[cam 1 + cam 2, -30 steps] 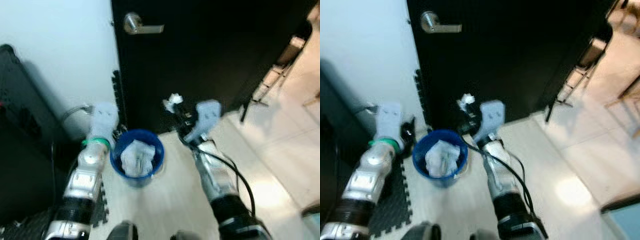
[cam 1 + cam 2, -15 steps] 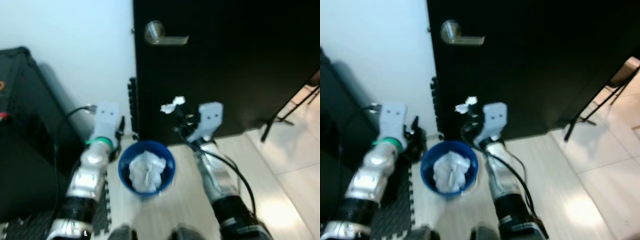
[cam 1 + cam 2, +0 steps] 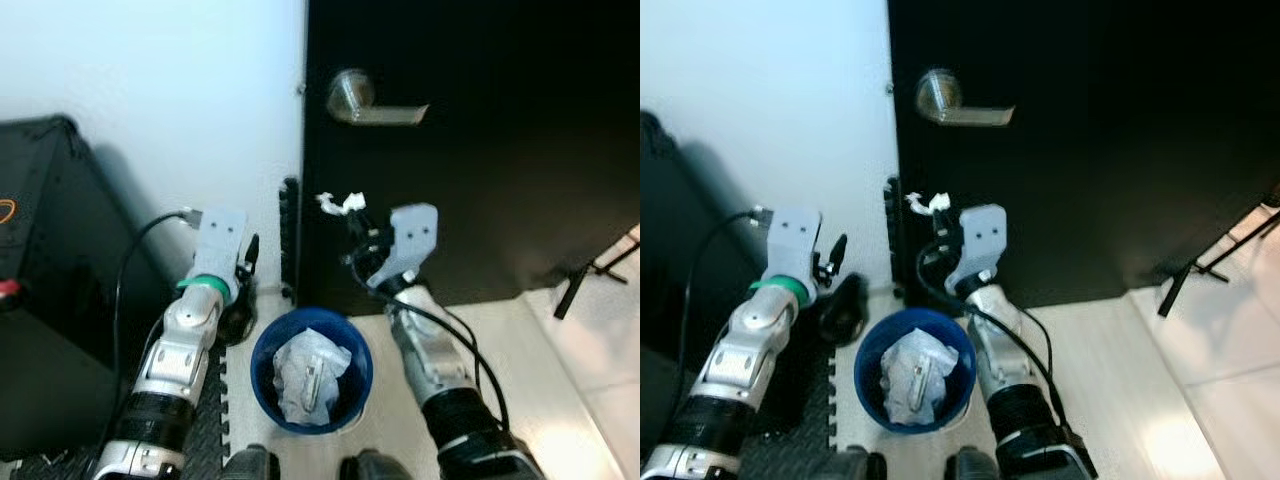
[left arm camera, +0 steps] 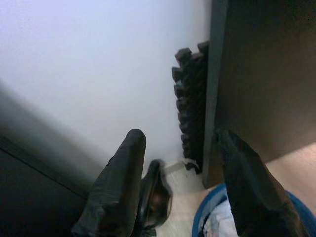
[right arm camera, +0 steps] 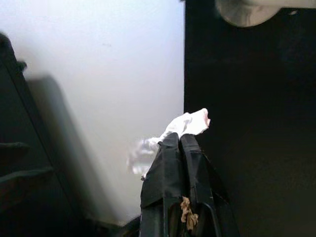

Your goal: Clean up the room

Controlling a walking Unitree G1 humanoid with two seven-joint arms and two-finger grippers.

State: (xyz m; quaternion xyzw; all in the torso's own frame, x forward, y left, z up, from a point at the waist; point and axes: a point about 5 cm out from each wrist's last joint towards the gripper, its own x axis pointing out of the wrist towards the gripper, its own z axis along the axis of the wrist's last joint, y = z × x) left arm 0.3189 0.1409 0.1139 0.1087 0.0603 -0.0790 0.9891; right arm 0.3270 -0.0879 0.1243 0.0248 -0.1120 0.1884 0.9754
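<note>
A round blue bin (image 3: 358,384) stands on the floor in front of a black door, with crumpled white paper (image 3: 312,378) inside it. My right gripper (image 3: 350,215) is raised above and behind the bin, shut on a small scrap of white tissue (image 5: 186,124) that sticks out past its fingertips (image 5: 180,143). My left gripper (image 3: 247,252) hangs to the left of the bin near the wall, open with nothing between its fingers (image 4: 127,174). The bin's rim (image 4: 213,200) shows beside the left fingers.
The black door (image 3: 480,180) with a silver lever handle (image 3: 372,102) fills the back right. A white wall (image 3: 170,100) is at back left. A dark cabinet (image 3: 50,290) stands on the left. Black foam floor tiles (image 3: 215,400) lie beside the bin, and more lean in the corner (image 4: 192,103).
The camera has swung, so the door and the bin shifted right and lower in view. My right gripper still holds the tissue scrap above the bin. The left gripper stays open.
</note>
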